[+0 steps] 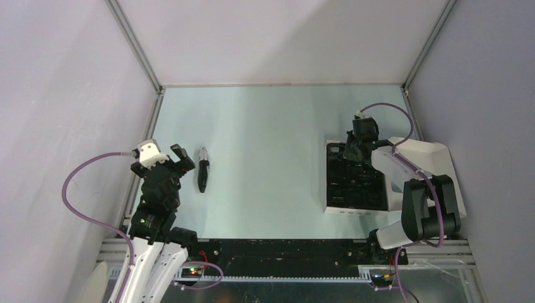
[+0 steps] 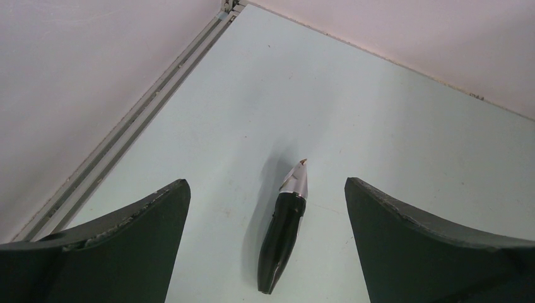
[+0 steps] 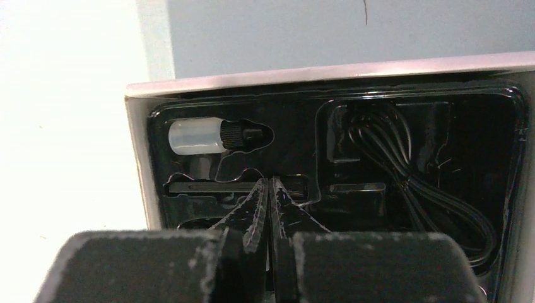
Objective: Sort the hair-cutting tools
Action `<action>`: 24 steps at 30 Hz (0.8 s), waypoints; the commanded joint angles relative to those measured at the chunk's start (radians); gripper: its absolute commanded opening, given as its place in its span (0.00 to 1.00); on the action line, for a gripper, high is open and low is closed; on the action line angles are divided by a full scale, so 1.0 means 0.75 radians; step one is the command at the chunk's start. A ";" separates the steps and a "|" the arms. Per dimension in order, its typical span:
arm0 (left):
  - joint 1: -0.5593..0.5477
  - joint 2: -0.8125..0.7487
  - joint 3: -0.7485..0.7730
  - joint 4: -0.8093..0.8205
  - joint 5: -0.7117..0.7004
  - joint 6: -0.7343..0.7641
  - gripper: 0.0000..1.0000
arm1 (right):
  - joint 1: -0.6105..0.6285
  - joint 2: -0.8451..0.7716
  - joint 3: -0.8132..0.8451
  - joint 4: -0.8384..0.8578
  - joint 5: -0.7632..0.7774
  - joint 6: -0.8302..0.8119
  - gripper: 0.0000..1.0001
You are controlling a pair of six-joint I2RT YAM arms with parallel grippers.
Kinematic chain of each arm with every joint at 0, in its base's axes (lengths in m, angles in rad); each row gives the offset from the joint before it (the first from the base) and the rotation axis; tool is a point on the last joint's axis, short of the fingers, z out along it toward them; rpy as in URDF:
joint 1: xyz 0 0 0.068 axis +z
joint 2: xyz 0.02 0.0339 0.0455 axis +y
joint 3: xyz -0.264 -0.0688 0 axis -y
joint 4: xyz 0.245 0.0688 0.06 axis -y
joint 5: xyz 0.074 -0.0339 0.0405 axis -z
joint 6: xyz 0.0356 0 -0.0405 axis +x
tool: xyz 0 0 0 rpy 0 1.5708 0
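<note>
Overhead, two arms work a pale table (image 1: pixel 265 139). The left gripper (image 1: pixel 183 158) sits at the left edge, its fingers spread wide and holding nothing. Just right of it, apart from the fingers, lies the clipper (image 1: pixel 202 170), a slim black body with its silvery tip pointing away from the arms. On the right side a white box (image 1: pixel 334 209) with a black insert lies open, its lid (image 1: pixel 435 167) folded out to the right. The right gripper (image 1: pixel 349 153) reaches down into the far end of the box, but from above its fingers cannot be made out.

The left wrist view shows the left gripper (image 2: pixel 266 183) with the clipper (image 2: pixel 284 233) lying on bare table between the two spread fingers (image 2: pixel 132 246), touching neither.

The right wrist view best shows the insert's contents. The right gripper (image 3: pixel 270 184) has its fingers (image 3: pixel 255 211) pressed together, tips down at a thin brush (image 3: pixel 202 187) lying in its slot. I cannot tell whether they grip it. Above the brush a small clear bottle (image 3: pixel 195 136) with a black cap rests in its own recess, and a coiled black cable (image 3: pixel 410 189) fills the compartment to the right.
</note>
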 commanded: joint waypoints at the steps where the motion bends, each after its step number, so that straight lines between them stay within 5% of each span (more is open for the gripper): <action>1: 0.011 -0.005 0.000 0.044 0.011 0.024 1.00 | 0.006 0.035 0.059 -0.058 0.000 -0.004 0.06; 24: 0.008 -0.005 -0.002 0.044 0.020 0.019 1.00 | 0.011 -0.016 0.219 -0.188 -0.083 -0.021 0.13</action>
